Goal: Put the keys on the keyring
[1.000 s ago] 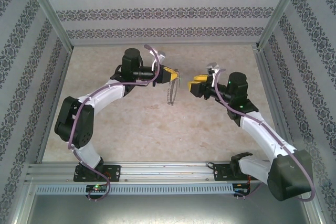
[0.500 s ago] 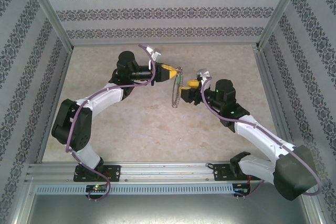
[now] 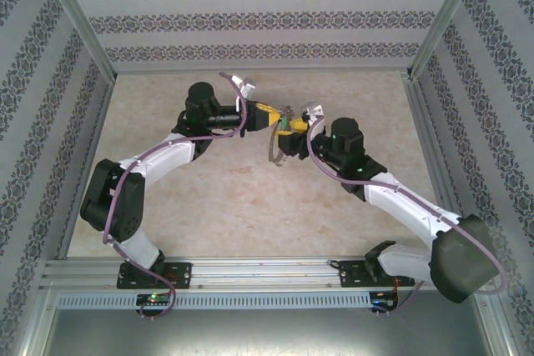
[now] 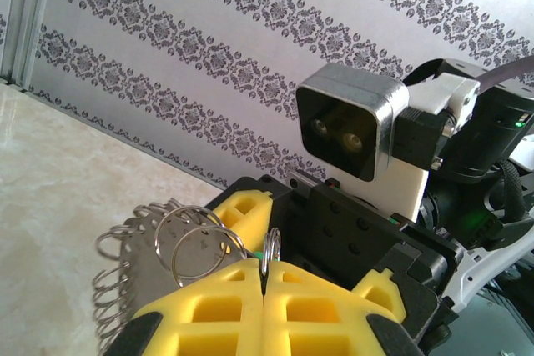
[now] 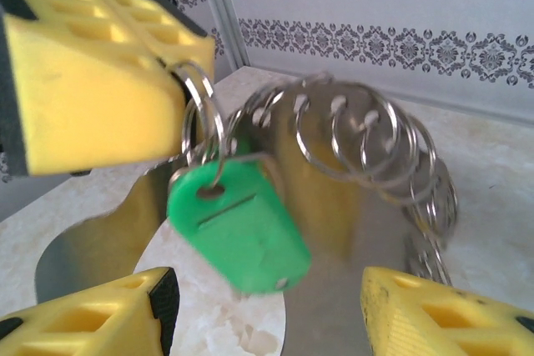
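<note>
Green plastic marks the thing that matters here: the small key (image 5: pixel 238 227) with the bright green head hangs just below the left gripper (image 4: pixel 264 277). That gripper's yellow foam pads are pressed together on a small wire ring at the rim of the large, thin grey metal keyring (image 4: pixel 138 248). The hoop dangles from that clamp, clear of the table, its fringe of little loops fanning away to one side of the left gripper.

From above, we see the two arms meeting nose to nose. The right gripper (image 5: pixel 267 306) sits directly opposite the left gripper, and the key is in the narrow space between them. The right arm is plainly the nearer free hand. Its yellow fingers stand apart, one on each side of the green head, touching nothing and holding nothing.

In the right wrist view, the head's long axis slopes down and away from the left gripper, with its hole uppermost. A small split ring (image 5: pixel 204 135) passes through that hole. The picture is blurred there, so we cannot tell whether this ring already rides on the hoop or is only pinched in the left gripper's pads.

We judge that the coming move turns on this straddle. The head lies ahead of the right fingertips rather than between the pads proper, so closing now would probably catch only its lower edge.
</note>
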You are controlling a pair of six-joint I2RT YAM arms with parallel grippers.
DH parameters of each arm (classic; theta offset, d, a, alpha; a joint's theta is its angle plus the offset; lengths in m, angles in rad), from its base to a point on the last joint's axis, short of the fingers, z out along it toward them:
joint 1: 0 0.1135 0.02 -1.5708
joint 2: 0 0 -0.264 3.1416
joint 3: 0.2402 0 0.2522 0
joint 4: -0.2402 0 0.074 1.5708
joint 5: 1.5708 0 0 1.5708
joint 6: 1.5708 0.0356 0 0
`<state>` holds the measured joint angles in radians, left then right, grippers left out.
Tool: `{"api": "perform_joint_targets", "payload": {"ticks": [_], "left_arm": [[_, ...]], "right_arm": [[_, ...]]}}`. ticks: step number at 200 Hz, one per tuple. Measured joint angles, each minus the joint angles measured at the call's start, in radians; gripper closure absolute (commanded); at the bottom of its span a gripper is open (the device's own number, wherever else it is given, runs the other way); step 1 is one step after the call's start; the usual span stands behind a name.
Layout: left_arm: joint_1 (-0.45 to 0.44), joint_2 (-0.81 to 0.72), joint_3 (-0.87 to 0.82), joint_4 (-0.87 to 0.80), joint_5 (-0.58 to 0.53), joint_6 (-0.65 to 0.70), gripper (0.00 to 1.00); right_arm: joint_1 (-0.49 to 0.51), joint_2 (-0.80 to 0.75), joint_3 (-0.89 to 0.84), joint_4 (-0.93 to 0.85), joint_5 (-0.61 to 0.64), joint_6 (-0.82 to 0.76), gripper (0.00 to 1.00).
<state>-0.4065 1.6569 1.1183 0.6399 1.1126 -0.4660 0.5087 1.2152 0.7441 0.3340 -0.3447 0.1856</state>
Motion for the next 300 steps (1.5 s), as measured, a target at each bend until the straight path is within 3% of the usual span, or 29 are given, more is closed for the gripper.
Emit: {"api": "perform_joint_targets", "payload": {"ticks": [45, 115, 199, 300], "left_arm": [[0.000, -0.003, -0.002, -0.035, -0.023, 0.034, 1.00], [-0.011, -0.022, -0.002, -0.101, -0.066, 0.086, 1.00], [-0.011, -0.031, -0.002, -0.130, -0.105, 0.115, 1.00], [-0.011, -0.055, -0.013, -0.132, -0.134, 0.119, 1.00]], "right_arm": [[0.000, 0.032, 0.024, -0.001, 0.026, -0.018, 0.45], [0.005, 0.064, 0.042, -0.005, 0.042, -0.054, 0.79], [0.006, 0.064, 0.042, -0.019, 0.034, -0.063, 1.00], [0.019, 0.064, 0.035, -0.032, -0.023, -0.063, 1.00]]}}
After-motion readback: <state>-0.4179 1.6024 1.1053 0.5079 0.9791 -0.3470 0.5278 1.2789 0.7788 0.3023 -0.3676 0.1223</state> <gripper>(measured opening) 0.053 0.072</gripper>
